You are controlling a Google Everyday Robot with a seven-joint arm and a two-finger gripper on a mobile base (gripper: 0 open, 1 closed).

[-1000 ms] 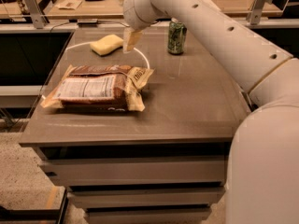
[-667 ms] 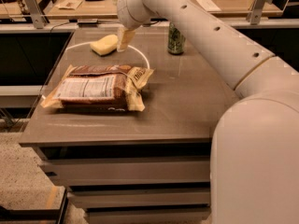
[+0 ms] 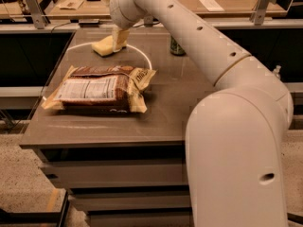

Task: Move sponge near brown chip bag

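The pale-yellow sponge (image 3: 102, 46) lies on the table top at the far left. The brown chip bag (image 3: 100, 89) lies flat in front of it, label panel up, with a gap of bare table between them. My gripper (image 3: 119, 40) hangs from the arm at the far side of the table, its cream fingers pointing down right at the sponge's right end and touching or overlapping it.
A green drink can (image 3: 177, 46) stands at the far middle of the grey table (image 3: 180, 103), partly behind my arm. A white ring mark (image 3: 144, 56) curves on the table around the sponge. Desks with papers stand behind.
My arm has swung left and the gripper has moved from right of the sponge across to its right end. The sponge and the bag have not moved.
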